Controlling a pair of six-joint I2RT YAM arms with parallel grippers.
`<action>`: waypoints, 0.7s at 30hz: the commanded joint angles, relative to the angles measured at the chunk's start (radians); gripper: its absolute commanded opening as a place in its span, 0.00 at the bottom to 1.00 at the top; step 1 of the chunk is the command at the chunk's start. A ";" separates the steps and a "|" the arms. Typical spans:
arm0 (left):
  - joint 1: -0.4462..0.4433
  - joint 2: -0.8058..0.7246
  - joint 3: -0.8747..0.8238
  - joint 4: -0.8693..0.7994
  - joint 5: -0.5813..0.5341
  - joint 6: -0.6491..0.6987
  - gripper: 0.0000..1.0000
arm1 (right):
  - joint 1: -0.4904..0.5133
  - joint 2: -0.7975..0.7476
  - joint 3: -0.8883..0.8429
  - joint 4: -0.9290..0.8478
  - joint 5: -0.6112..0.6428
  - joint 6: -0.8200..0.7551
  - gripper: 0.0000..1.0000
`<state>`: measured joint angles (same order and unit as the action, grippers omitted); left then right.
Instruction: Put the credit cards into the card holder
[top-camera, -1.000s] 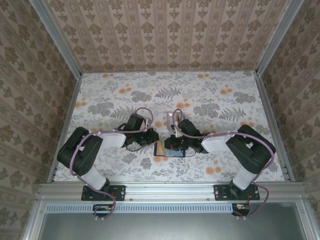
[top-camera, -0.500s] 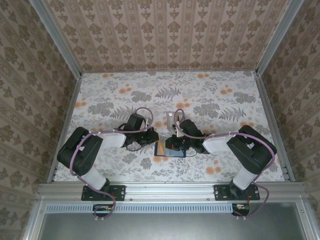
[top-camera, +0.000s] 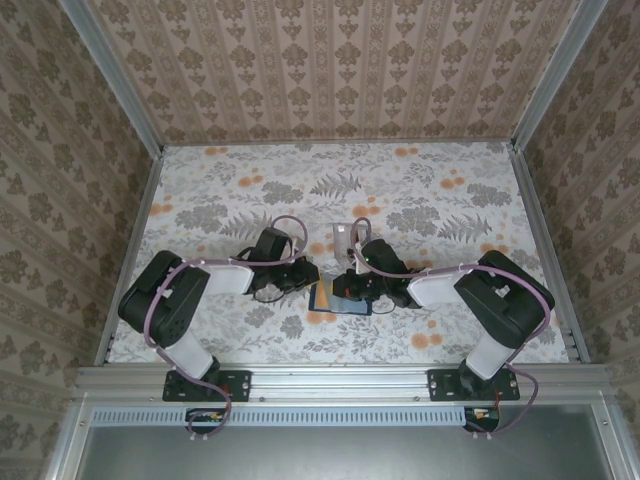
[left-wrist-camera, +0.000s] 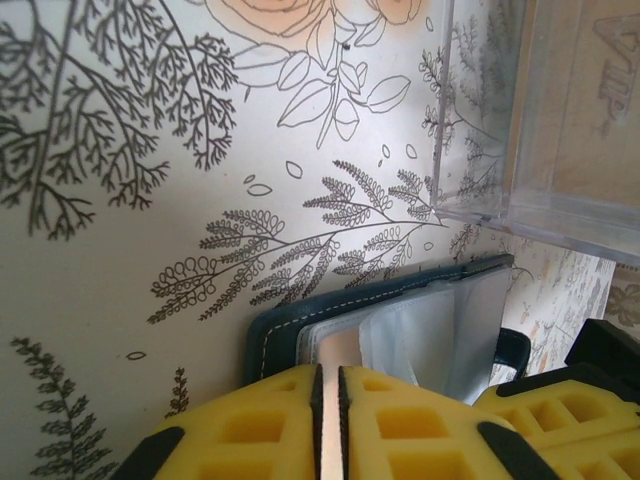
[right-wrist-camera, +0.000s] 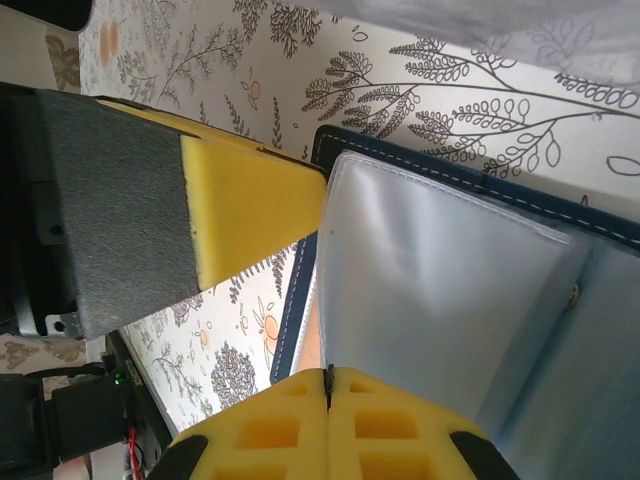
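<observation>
Where the floral-patterned table (top-camera: 200, 200) meets its near rail, the two arms are bolted side by side, and both bend inward so that their grippers meet over one spot near the middle of the cloth. There lies the card holder (top-camera: 346, 304), a dark navy folding wallet, opened flat, with the left gripper (top-camera: 303, 281) at its left edge and the right gripper (top-camera: 352, 290) over its middle. Just beyond it, on the far side, stands a clear slotted rack (top-camera: 343, 238); from the left wrist the rack (left-wrist-camera: 560, 120) is at the upper right, apart from the wallet's stitched navy edge (left-wrist-camera: 290, 320).

An orange-tan credit card (top-camera: 318, 297) shows at the wallet's left end. From the right wrist it is a thin tan strip (right-wrist-camera: 310, 345) between the navy cover (right-wrist-camera: 600, 235) and a clear plastic sleeve (right-wrist-camera: 430, 290) that bulges up off the cover.

The right gripper (right-wrist-camera: 328, 375) has its yellow pads pressed together, the seam closing on the near edge of that sleeve (the sleeve's edge runs straight into it), so it appears to pinch the sleeve. One pad (right-wrist-camera: 230, 210) of the left gripper sits just left of the wallet. The left gripper (left-wrist-camera: 328, 372) holds its pads almost together, a narrow slit between them showing a pale strip; I cannot tell whether it grips a card.
</observation>
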<state>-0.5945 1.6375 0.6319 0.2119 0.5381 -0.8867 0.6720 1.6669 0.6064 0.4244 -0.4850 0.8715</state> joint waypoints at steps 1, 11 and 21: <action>0.010 -0.044 0.000 -0.010 -0.020 0.003 0.17 | -0.006 -0.023 -0.011 0.034 -0.021 0.011 0.02; -0.007 -0.023 0.004 0.040 -0.004 -0.023 0.18 | -0.008 -0.027 -0.014 0.036 -0.022 0.010 0.02; -0.013 0.019 0.012 0.067 0.004 -0.033 0.18 | -0.007 -0.033 -0.012 0.031 -0.029 0.005 0.02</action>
<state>-0.6018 1.6329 0.6319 0.2558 0.5282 -0.8993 0.6716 1.6615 0.6018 0.4316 -0.4877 0.8715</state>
